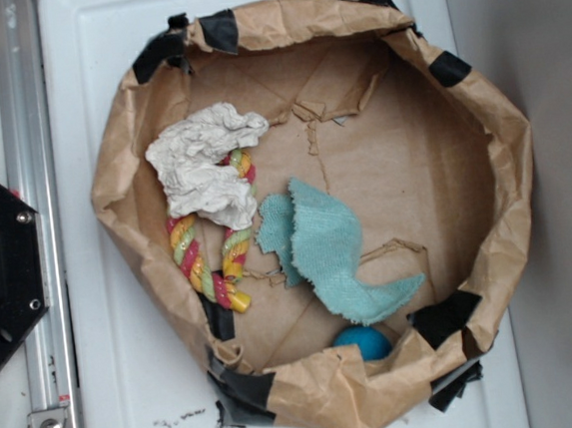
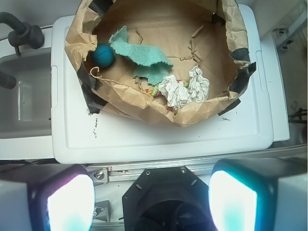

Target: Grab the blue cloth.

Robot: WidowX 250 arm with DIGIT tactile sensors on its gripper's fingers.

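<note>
While apart from the paper nest [image 1: 506, 155], tool [image 2: 144, 199] wide and empty; blue cloth [image 1: 335, 253] inside, perhaps touching blue ball [image 1: 362, 341].

The blue cloth [image 1: 331, 250] is seen as coarse, matt woven fabric. The bag [image 1: 479, 127] is crumpled brown paper, patched with glossy black tape [image 1: 218, 30]. The rag [image 1: 205, 166] looks wrinkled and matt. The rope [image 1: 210, 261] is twisted fibre. The ball [image 1: 362, 342] appears smooth. The tabletop [image 1: 131, 388] is smooth white plastic; the rail [image 1: 29, 196] is dull metal.
</note>
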